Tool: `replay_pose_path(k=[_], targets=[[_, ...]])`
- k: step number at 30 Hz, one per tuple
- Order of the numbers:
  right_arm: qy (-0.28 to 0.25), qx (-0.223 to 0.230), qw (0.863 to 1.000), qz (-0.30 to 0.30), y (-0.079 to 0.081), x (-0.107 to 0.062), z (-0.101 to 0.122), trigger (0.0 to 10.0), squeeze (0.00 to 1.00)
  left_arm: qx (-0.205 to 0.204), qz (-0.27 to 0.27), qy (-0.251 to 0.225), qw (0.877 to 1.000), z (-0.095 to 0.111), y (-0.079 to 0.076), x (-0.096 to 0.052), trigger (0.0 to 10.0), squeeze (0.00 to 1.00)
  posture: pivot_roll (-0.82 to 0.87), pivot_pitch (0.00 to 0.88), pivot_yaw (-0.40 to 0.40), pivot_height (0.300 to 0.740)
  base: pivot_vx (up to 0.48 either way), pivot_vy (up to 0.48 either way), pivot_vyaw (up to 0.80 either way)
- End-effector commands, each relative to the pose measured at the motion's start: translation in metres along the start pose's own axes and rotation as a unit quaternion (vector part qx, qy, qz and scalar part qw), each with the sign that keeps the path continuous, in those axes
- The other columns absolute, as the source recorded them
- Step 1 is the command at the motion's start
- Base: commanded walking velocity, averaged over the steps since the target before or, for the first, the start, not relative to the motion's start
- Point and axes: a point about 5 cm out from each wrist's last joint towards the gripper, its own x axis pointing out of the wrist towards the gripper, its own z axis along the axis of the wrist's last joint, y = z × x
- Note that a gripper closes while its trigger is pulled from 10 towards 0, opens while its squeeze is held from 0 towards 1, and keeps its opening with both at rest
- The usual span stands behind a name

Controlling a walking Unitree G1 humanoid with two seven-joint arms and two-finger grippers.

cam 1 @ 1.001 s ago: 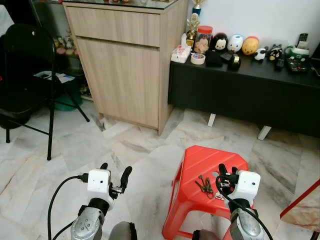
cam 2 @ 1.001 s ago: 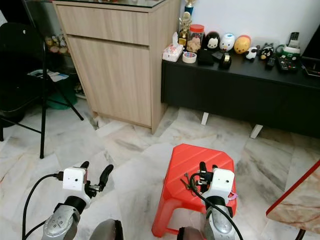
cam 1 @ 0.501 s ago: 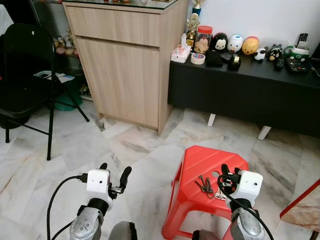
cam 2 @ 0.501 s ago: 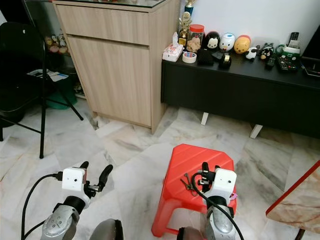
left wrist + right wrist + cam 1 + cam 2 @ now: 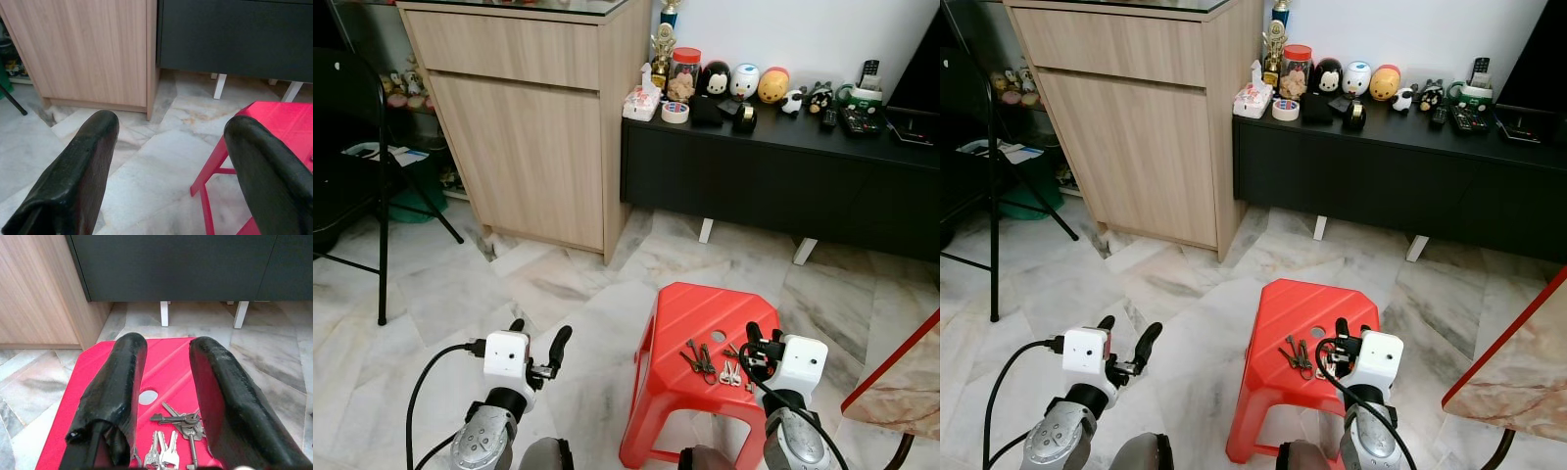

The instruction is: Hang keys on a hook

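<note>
Closer now, the released right pincer [image 5: 166, 396] hovers above keys [image 5: 178, 423] on the red stool [image 5: 705, 313].

keys [image 5: 710, 361] lie on stool [image 5: 700, 311]; low sideboard [image 5: 783, 171] behind it; wooden cabinet [image 5: 524, 117] left of sideboard.

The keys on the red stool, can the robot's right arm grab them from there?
Probably yes. The keys lie loose on the red stool, below the right gripper, whose fingers are open, with nothing lying between them.
</note>
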Motion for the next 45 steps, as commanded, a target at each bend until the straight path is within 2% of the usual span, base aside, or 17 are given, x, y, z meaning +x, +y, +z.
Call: replay_pose_path(k=[1,17,29,36,45], targets=[[-0.001,0.001,1.000,-0.005,-0.0019,0.0004,0.0007,10.0,0.00,-0.003,0.001,0.005,1.000,-0.0019,0.0009,-0.0015,10.0,0.00,0.03,0.008,-0.050,0.626,0.240,0.000,0.00],[0.001,-0.002,1.000,-0.005,-0.0023,0.0004,0.0004,10.0,0.00,-0.005,0.000,0.004,1.000,-0.0015,-0.0002,-0.0014,10.0,0.00,0.03,0.009,-0.052,0.626,0.268,0.000,0.00],[0.003,-0.005,1.000,-0.003,-0.0020,0.0005,0.0002,10.0,0.00,-0.006,0.002,0.003,1.000,-0.0017,0.0001,-0.0015,10.0,0.00,0.03,0.011,-0.052,0.626,0.000,0.000,0.00],[0.006,-0.023,1.000,-0.013,-0.0109,0.0050,0.0027,10.0,0.00,-0.008,0.001,0.003,1.000,-0.0020,-0.0006,-0.0017,10.0,0.00,0.03,0.012,-0.052,0.626,0.000,0.000,0.00],[-0.003,-0.015,1.000,-0.006,-0.0062,0.0030,0.0032,10.0,0.00,-0.008,0.004,0.007,1.000,-0.0032,-0.0007,-0.0018,10.0,0.00,0.03,0.012,-0.053,0.626,0.000,0.000,0.00]])
